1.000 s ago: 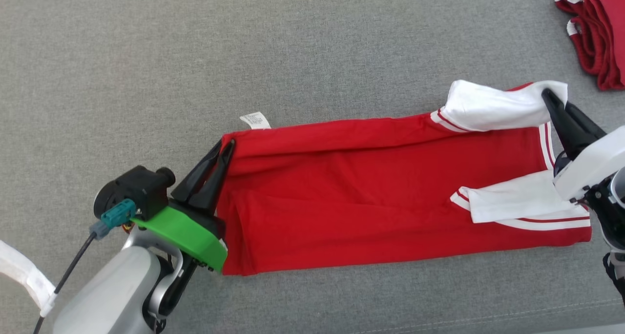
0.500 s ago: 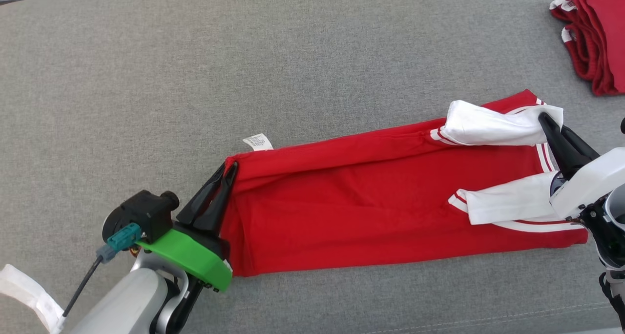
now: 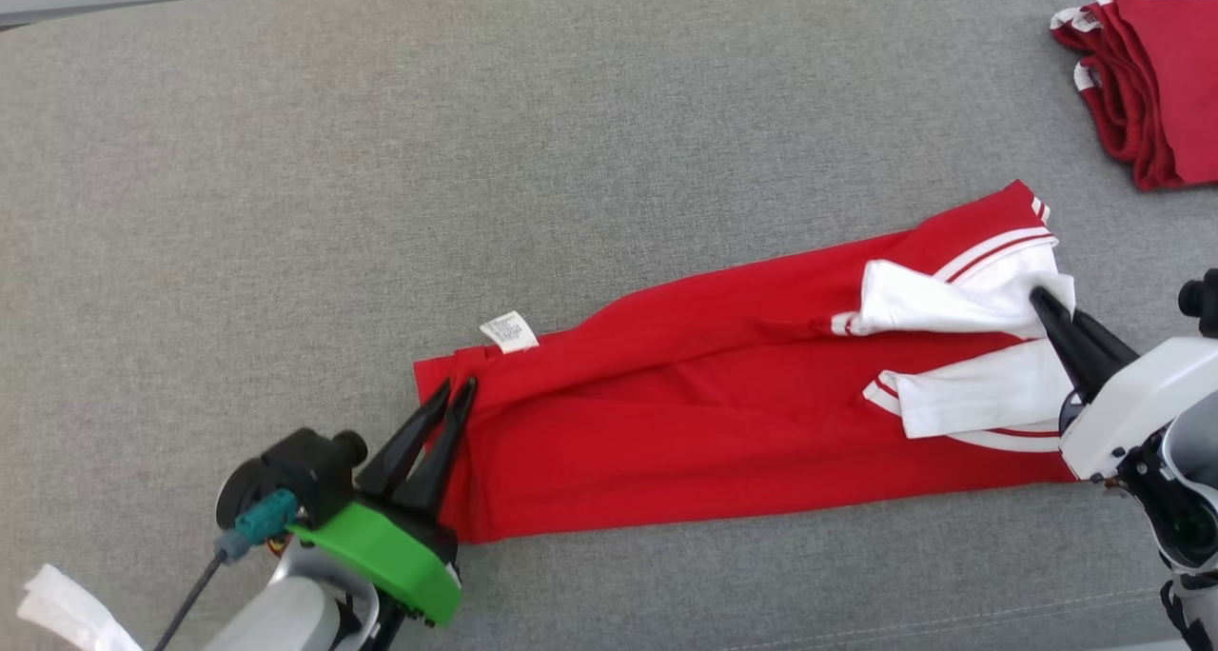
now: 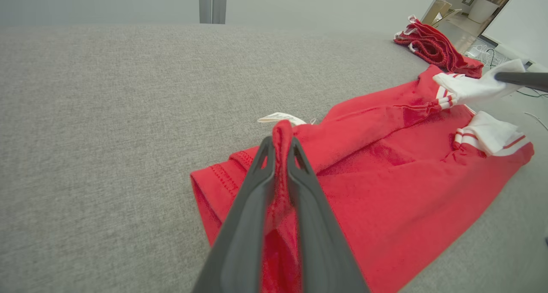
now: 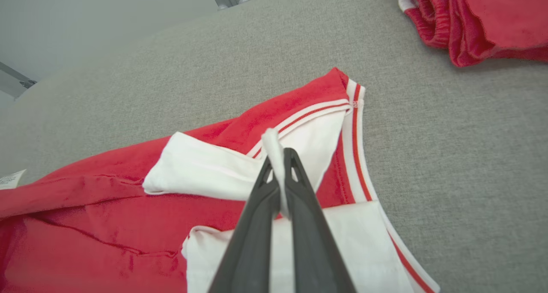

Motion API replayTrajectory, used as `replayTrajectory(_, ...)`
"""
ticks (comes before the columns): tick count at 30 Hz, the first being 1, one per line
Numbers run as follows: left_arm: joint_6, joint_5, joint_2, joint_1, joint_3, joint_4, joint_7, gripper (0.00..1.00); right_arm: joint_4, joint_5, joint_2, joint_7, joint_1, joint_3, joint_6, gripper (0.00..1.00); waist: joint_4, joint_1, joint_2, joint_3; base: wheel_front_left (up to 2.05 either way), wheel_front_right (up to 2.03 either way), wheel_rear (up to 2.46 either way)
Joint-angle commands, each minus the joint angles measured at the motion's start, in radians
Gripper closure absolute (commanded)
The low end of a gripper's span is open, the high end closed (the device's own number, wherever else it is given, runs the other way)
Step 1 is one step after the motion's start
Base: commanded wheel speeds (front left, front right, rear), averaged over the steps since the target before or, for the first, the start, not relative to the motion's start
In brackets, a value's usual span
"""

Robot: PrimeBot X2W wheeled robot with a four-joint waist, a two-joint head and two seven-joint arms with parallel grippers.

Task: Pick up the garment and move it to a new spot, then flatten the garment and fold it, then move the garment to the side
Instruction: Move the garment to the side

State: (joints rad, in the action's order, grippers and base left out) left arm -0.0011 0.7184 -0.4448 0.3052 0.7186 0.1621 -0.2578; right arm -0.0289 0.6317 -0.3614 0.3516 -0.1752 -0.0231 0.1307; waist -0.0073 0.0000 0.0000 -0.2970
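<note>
left gripper [image 3: 458,385] pinching the garment [image 3: 723,423] by its hem [image 4: 222,177], right gripper [image 3: 1040,298] nipping the white sleeve [image 3: 937,308]: either thin bite could slip when pulled.

Grey upholstered surface [image 3: 381,204] in soft, even light

Its woven fabric spreads right across the head view, with a stitched seam [image 3: 952,618] running along the near right edge. Behind the far edge stands a plain pale wall [image 4: 107,1], crossed by a grey metal upright [image 4: 212,4]. In the left wrist view, beyond the surface's right end, is a pale floor [image 4: 460,29] with loose cables [image 4: 481,53]. Shadows are faint.
</note>
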Motion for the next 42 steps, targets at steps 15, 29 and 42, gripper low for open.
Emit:
replayTrajectory(15,0.217,-0.181,0.022,-0.239,-0.168,-0.081,-0.007,0.0,0.0,-0.032,-0.013,0.105,0.057,-0.121,0.0,0.0,0.003,0.0,0.0,0.027,0.0,0.0,0.0)
replayTrajectory(29,0.09,-0.43,0.304,-0.307,-0.469,-0.23,-0.007,0.0,-0.222,-0.189,0.012,0.221,-0.093,-0.122,0.0,0.0,0.089,0.0,0.0,-0.038,0.0,0.0,0.0)
replayTrajectory(42,-0.017,-0.494,0.387,-0.34,-0.614,-0.228,-0.007,0.0,-0.259,-0.023,0.002,0.329,-0.027,-0.099,0.0,1.0,0.106,0.0,0.0,-0.023,0.0,0.0,0.0)
